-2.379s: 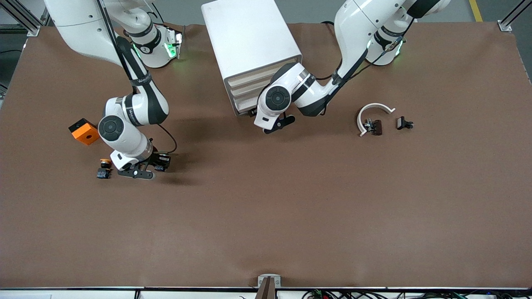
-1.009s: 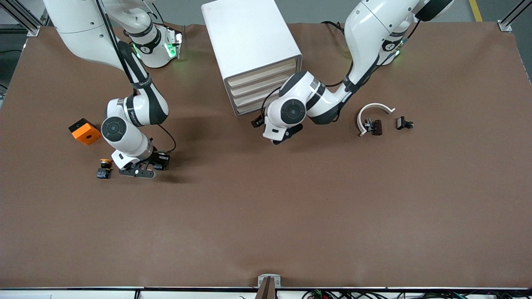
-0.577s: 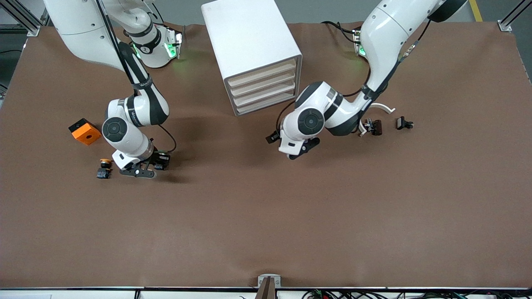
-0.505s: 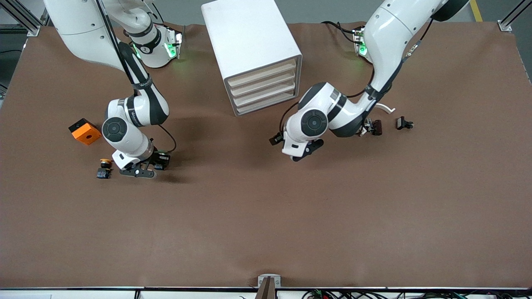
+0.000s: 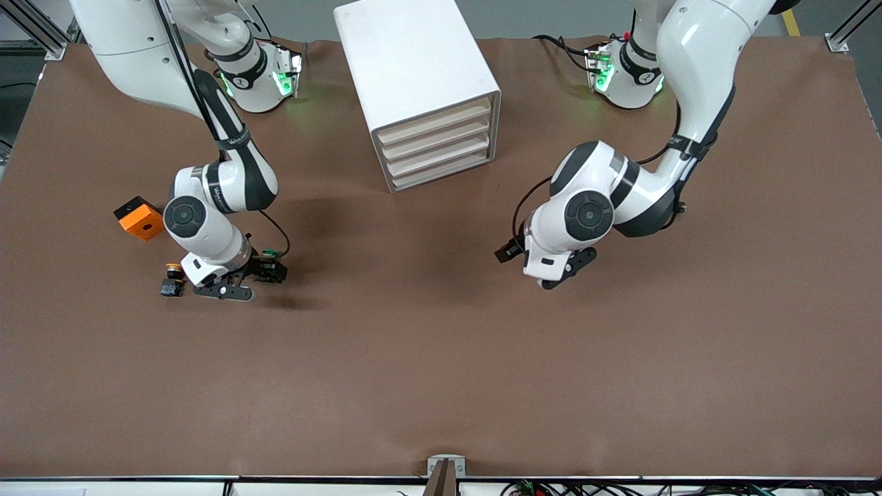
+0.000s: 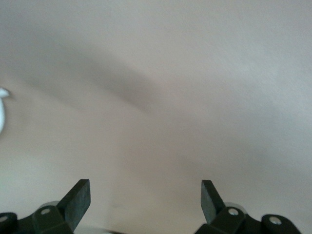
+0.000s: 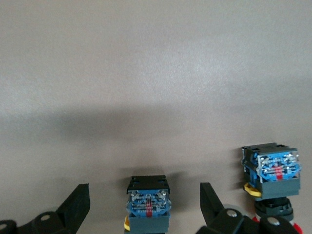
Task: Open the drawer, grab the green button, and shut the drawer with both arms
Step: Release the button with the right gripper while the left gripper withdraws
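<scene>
Hovering spread over bare mat: left claw (image 5: 559,273). Right claw (image 7: 145,207) spread, straddling button (image 7: 147,204), not touching.

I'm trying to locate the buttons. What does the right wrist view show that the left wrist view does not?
Only the right wrist view: a dark-blue button body on the table, between the fingers of the open right gripper and touched by neither, and a second button just outside them. Only the left wrist view: a white sliver at the edge, too little to identify, ahead of the left gripper. Both: the bare table cover and an open gripper holding nothing.
</scene>
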Controlling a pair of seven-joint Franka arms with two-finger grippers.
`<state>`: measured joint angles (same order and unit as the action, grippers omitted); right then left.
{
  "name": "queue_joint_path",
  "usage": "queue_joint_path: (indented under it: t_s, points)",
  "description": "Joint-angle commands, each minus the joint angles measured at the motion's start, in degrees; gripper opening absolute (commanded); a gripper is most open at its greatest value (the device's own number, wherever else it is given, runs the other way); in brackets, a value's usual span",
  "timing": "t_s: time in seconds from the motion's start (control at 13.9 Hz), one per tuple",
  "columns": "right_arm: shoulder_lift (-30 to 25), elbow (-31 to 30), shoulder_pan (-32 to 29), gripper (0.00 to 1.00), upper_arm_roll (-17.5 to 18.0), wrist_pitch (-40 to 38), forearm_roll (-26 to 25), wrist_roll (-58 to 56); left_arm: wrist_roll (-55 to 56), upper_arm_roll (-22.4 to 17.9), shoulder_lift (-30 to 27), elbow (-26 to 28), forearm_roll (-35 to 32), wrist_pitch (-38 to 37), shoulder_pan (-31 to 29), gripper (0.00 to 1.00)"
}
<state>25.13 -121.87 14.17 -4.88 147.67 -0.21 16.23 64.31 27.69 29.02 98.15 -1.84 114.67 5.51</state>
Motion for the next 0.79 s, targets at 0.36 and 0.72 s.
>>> queue_joint_path:
  t_s: [0.36,0.72]
  points:
    - [-3.9,16.4,-1.3,1.00,-2.2,-27.8,-2.3,-5.1,-25.3,1.2,-12.9,5.0,-1.1,-13.5,-12.9,1.00]
    - [-6.9,28.2,-2.4,1.00,-2.4,-46.4,-2.2,-5.2,-45.6,1.2,-26.0,14.4,3.5,-13.9,-22.4,1.00]
